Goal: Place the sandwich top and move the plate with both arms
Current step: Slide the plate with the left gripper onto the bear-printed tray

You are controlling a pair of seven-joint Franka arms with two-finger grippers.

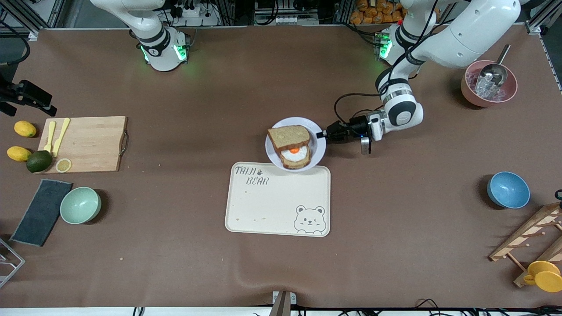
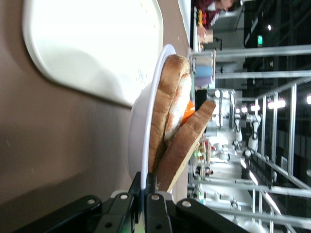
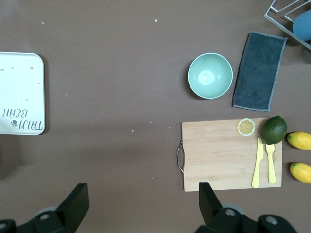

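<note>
The sandwich top (image 1: 289, 137), a plain brown bread slice, lies askew on the egg-bearing slice (image 1: 296, 157) on the pale plate (image 1: 317, 151). The plate's edge nearest the front camera overlaps the bear-print tray (image 1: 276, 206). My left gripper (image 1: 324, 134) is shut on the plate's rim at the side toward the left arm's end. In the left wrist view the left gripper (image 2: 146, 182) pinches the thin white plate (image 2: 138, 136), with the sandwich top (image 2: 187, 141) leaning on the egg. My right gripper (image 3: 143, 208) is open and empty, high over bare table beside the cutting board (image 3: 221, 155); the front view shows it at the left edge.
A cutting board (image 1: 88, 142) with yellow cutlery, lemons and a lime, a mint bowl (image 1: 80, 205) and a dark cloth (image 1: 41, 210) lie toward the right arm's end. A blue bowl (image 1: 508, 189), a pink bowl with scoop (image 1: 488, 83) and a wooden rack (image 1: 531, 239) lie toward the left arm's end.
</note>
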